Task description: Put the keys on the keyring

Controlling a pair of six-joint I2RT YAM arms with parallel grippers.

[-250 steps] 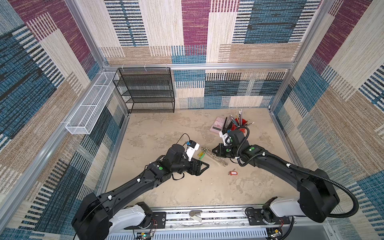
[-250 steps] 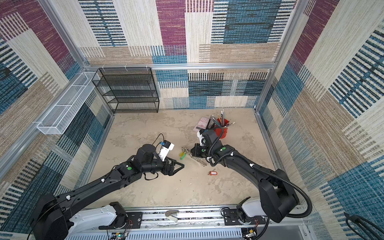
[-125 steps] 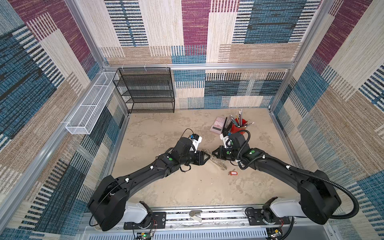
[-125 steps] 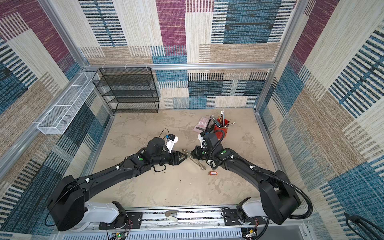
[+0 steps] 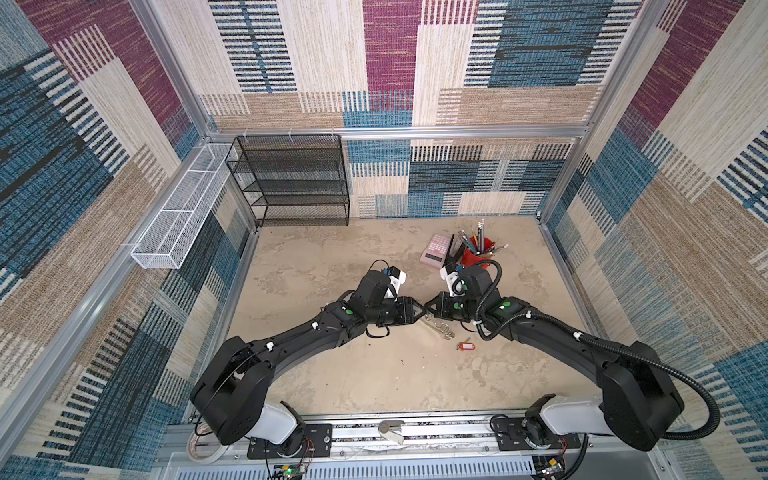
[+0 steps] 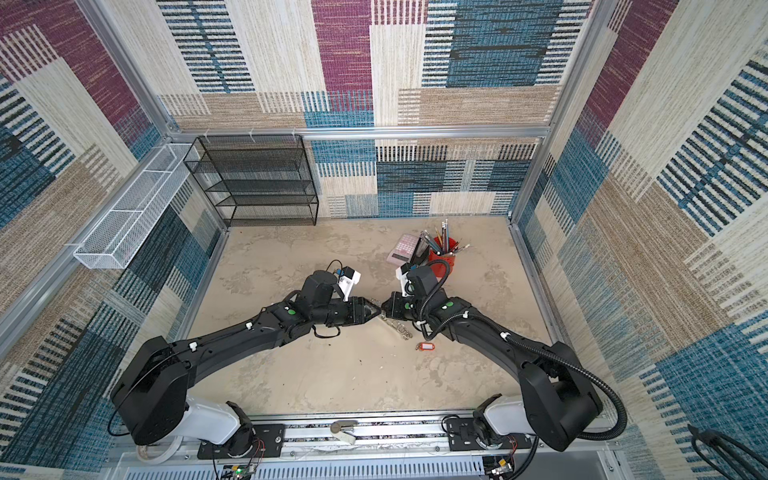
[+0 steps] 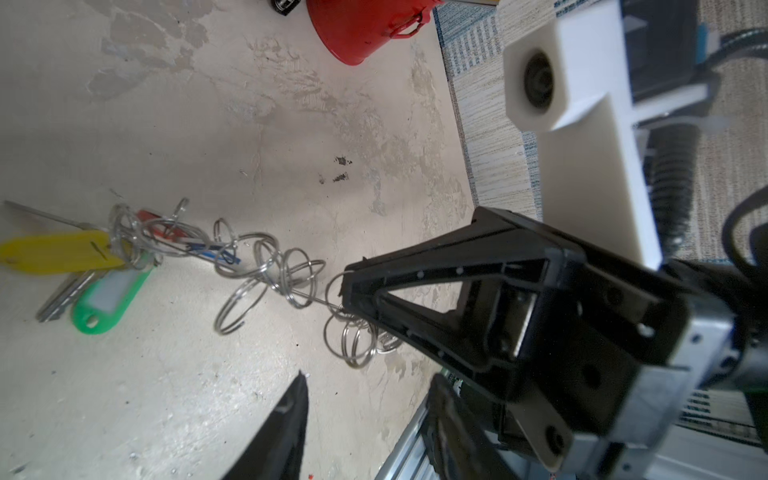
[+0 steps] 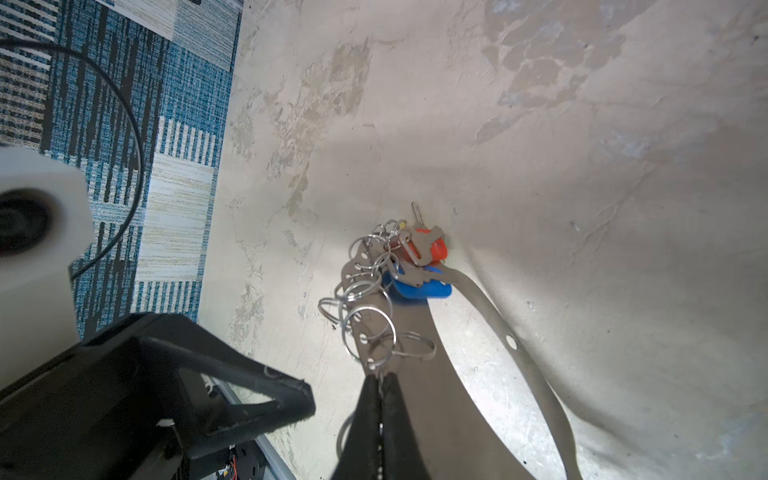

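Grey keyring (image 8: 415, 332) sits mid-table with my right gripper (image 8: 380, 382) clamped on its band, my left gripper (image 5: 419, 310) spread apart just left of it, one red-tagged key (image 5: 466, 345) loose near-right.

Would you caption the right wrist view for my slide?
Right gripper pinching the keyring, red- and blue-tagged keys among its rings.

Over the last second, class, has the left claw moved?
Yes. The left claw has shifted rightward and farther back, closer to the red pencil cup.
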